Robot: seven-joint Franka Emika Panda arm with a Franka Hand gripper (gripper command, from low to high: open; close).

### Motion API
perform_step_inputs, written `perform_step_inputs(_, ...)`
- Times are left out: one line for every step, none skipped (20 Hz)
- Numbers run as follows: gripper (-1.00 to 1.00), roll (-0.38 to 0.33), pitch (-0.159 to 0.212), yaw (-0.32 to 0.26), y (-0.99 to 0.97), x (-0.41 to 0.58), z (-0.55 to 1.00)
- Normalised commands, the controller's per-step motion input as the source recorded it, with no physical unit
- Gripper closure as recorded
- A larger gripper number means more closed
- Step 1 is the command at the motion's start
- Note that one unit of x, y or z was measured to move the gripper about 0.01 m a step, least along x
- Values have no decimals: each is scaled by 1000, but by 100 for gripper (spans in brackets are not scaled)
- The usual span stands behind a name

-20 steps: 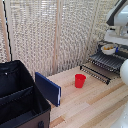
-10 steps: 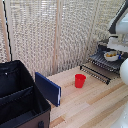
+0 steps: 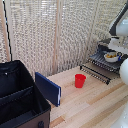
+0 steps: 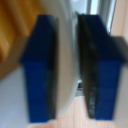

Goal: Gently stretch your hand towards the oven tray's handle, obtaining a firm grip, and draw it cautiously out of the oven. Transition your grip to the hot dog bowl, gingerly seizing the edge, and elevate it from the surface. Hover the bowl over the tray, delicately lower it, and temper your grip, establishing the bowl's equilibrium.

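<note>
gripping the hot dog bowl [image 3: 112, 56] rim, your tool [image 4: 66, 67] is clamped on it | bowl sits over the oven tray [image 3: 102, 65], pulled out | red cup [image 3: 80, 80] well apart on the surface [image 3: 95, 102]

The hot dog bowl [image 3: 112, 56] is white with yellow-orange food inside, and in the wrist view its rim [image 4: 67, 60] reads as pale grey-white between two deep blue gripper [image 4: 67, 65] fingers [image 4: 40, 70] lined with black pads. Beneath it the oven tray [image 3: 100, 67] is dark — thin black bars. Well away from the gripper stand a red cup [image 3: 80, 80], a navy-blue flap [image 3: 48, 89] and a black case [image 3: 20, 100] on the pale blond wood table [image 3: 95, 105].
</note>
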Motion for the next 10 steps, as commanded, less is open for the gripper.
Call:
perform_step_inputs(-100,0,3,0,0,249,0)
perform_step_inputs(-100,-2,36,12,6,297,34)
perform_step_inputs(-100,0,88,27,0,343,111)
perform_step_inputs(-100,0,121,21,29,349,180)
perform_step_inputs(-100,0,135,7,34,366,334)
perform_step_inputs(-100,0,153,0,23,320,451)
perform_step_inputs(-100,0,144,-28,20,271,523)
perform_step_inputs(-100,0,132,-43,0,203,591)
perform_step_inputs(-100,0,128,-4,14,217,574)
perform_step_inputs(-100,0,187,0,194,374,546)
